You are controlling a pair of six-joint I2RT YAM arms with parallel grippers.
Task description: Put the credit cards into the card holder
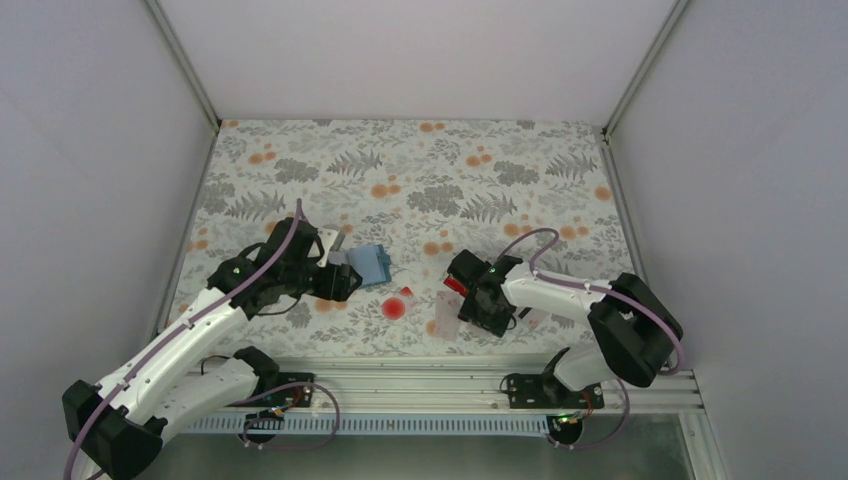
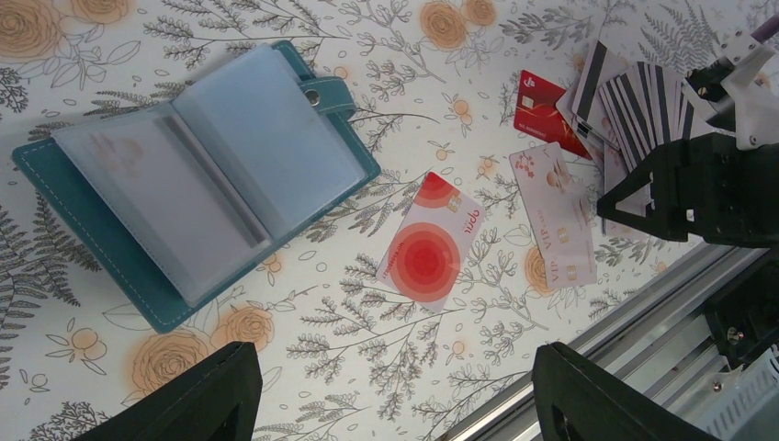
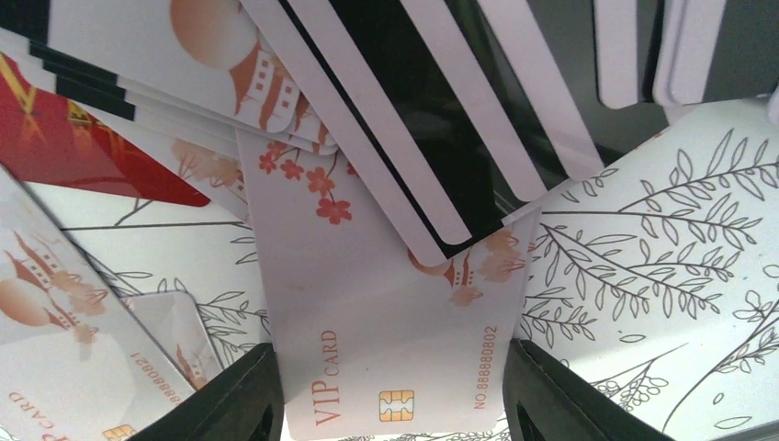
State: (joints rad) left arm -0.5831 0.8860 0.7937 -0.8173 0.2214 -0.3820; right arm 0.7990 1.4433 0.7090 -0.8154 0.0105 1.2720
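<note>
Floral cloth covered the table (image 1: 420, 170). On it the blue holder (image 2: 193, 175) lay open, clear sleeves up. Right of the holder lay a red-circle card (image 2: 427, 248); further right were a pale card (image 2: 556, 216), a red card (image 2: 542, 110) and a fanned pile of striped cards (image 2: 634, 101). The left gripper (image 2: 395, 404) hovered just beside the holder, jaws wide, holding nothing. The right gripper (image 3: 390, 404) sat at the pile, well right of the holder, jaws straddling a VIP card (image 3: 386, 340); whether they pinched it could not be told
</note>
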